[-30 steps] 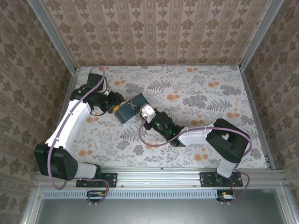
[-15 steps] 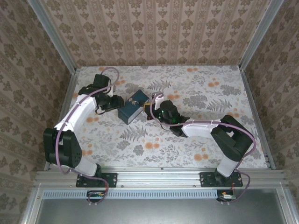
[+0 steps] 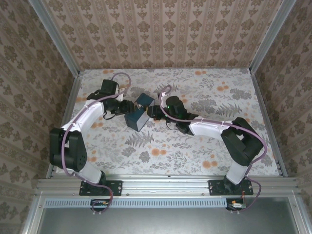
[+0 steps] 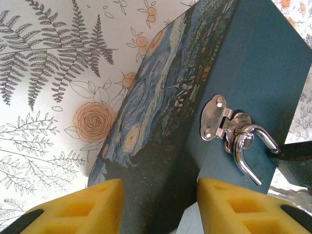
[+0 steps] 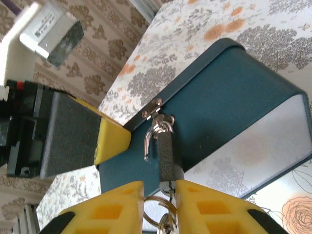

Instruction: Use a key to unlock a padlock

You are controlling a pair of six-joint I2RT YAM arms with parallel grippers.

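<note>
The padlock (image 5: 165, 151) hangs by its shackle from the silver hasp (image 4: 214, 117) on the side of the teal box (image 3: 138, 113). The box stands a little left of centre on the tabletop (image 3: 204, 146), towards the far half.

The left claw (image 4: 158, 195) is clamped on a corner of the box, with a yellow pad pressed to either face. The right claw (image 5: 160, 195) comes in from the right. Its pads stand narrowly apart, astride the lock's lower end and the key ring (image 5: 158, 207). I cannot tell whether they are pinching anything, as the key itself is hidden between them.

To my eye the key has already been turned, as the lock is open. To turn it well, the right claw had to close squarely on the key's bow, not on the loose rings. It then had to twist about the lock's own axis, so that the body did not swing on the hasp. The left claw needed to hold the box firm against that twist.
</note>
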